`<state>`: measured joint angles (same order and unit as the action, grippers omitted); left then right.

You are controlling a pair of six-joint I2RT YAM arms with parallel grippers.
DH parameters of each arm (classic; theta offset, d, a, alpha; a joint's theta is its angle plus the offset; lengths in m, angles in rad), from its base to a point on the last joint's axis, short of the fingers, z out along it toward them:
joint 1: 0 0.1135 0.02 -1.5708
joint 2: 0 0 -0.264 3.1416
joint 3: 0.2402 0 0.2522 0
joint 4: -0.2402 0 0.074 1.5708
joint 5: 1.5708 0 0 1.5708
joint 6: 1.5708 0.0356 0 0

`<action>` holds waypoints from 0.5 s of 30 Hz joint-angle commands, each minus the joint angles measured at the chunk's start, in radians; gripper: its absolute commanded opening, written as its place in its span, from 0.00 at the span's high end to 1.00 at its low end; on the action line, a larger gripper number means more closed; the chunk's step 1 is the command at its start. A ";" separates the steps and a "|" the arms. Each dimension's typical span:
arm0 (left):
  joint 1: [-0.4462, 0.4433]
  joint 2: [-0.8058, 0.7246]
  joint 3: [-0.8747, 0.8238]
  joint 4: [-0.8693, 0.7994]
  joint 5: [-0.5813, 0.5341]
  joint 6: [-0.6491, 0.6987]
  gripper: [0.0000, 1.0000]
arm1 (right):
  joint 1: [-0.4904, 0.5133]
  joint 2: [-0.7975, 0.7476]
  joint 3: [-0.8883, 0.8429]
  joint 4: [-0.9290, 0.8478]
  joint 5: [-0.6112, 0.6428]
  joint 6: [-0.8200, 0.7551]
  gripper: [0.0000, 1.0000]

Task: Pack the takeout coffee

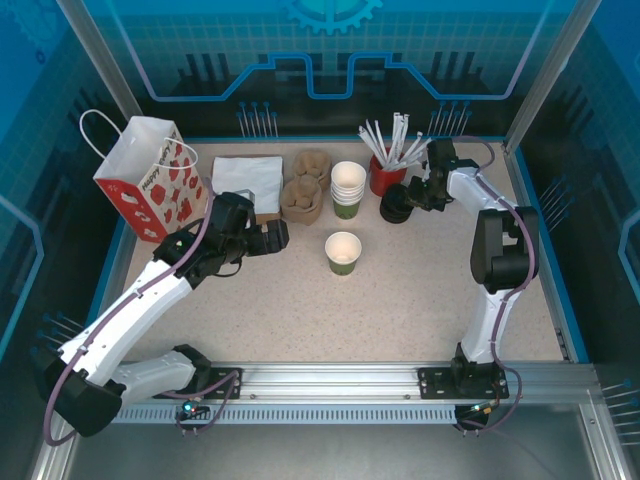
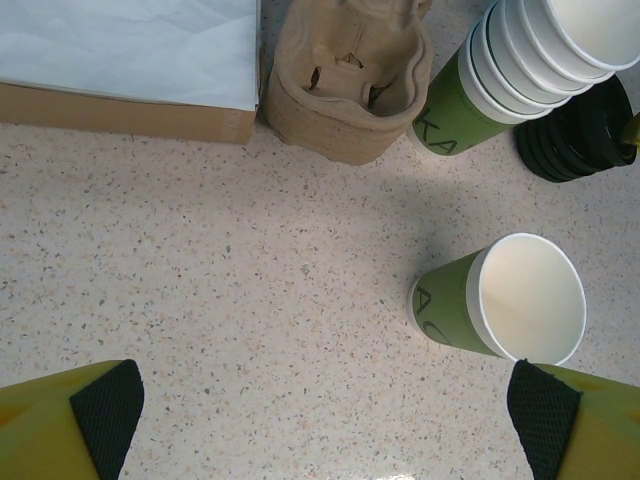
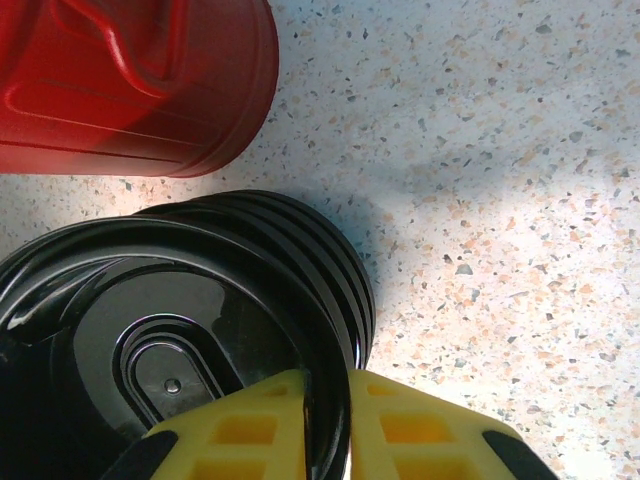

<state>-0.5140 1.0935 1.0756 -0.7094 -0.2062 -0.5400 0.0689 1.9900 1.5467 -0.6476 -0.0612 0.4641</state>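
1. Far left: red-and-white paper bag (image 1: 150, 178) stands upright at the back-left corner of the tabletop (image 1: 430, 300).
2. Left claw (image 2: 325, 415) is spread wide with nothing gripped, over bare tabletop just left of the single cup.
3. White paper sheet on flat brown box (image 1: 248, 180); brown cup carriers (image 1: 303, 195) just beside it.
4. Takeout coffee cup (image 1: 342, 252): olive-green, white inside, open top, upright mid-tabletop. It sits nearer than the cup stack (image 1: 348, 188) and apart from it.
5. Lid stack (image 1: 396, 207) is black and sits in front of the red straw cup (image 1: 385, 172).
6. Right claw (image 3: 330, 420) is narrow, with yellow fingers pinching the rim of the top black lid (image 3: 180, 330).
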 commanded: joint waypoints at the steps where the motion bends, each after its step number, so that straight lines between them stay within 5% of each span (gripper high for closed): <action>1: 0.007 0.002 0.017 -0.004 -0.015 0.029 0.03 | -0.014 -0.017 0.021 -0.034 -0.012 -0.027 0.81; 15: 0.007 0.003 0.019 -0.006 -0.016 0.033 0.02 | -0.023 0.035 0.073 -0.043 -0.036 -0.080 0.76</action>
<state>-0.5140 1.0935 1.0756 -0.7097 -0.2062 -0.5240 0.0578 1.9945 1.5791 -0.6666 -0.0784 0.4129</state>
